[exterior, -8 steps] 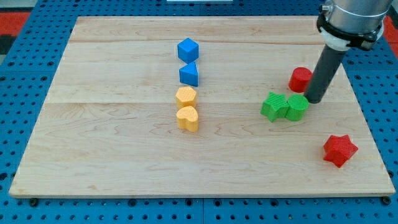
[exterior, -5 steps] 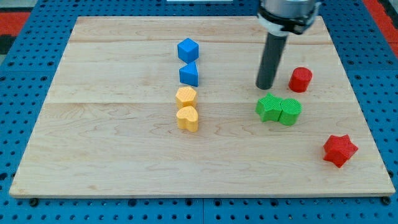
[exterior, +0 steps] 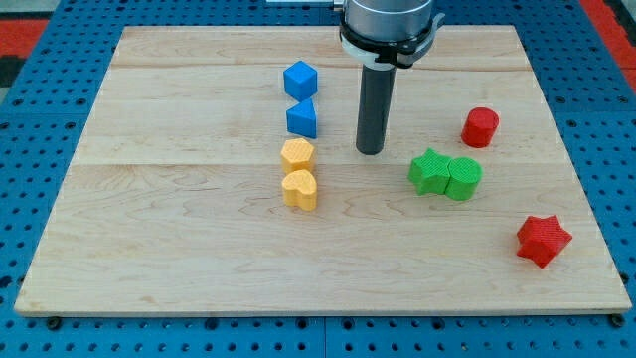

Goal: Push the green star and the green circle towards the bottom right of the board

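The green star (exterior: 429, 171) and the green circle (exterior: 463, 178) sit side by side, touching, right of the board's middle. My tip (exterior: 370, 150) rests on the board up and to the left of the green star, a short gap away, touching no block. It stands between the blue blocks and the green pair.
A blue cube (exterior: 299, 79) and a blue block (exterior: 303, 118) stand above a yellow hexagon (exterior: 296, 154) and a yellow heart (exterior: 299, 188) in a column left of my tip. A red cylinder (exterior: 480, 126) is at the right. A red star (exterior: 543, 240) lies at the lower right.
My tip has swept left from beside the green circle, past the red cylinder, to up-left of the green star. The green pair shifted slightly left early on, then stayed.
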`<action>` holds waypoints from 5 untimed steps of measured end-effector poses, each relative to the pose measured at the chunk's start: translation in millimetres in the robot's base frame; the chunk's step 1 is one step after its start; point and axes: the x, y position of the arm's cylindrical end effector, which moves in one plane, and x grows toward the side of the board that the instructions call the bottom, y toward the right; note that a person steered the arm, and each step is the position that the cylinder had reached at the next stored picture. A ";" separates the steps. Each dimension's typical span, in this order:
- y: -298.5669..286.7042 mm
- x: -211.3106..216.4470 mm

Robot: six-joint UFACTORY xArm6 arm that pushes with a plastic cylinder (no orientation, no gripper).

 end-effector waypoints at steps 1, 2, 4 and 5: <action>-7.8 -0.1; -13.1 6.6; 14.3 33.5; 18.5 31.9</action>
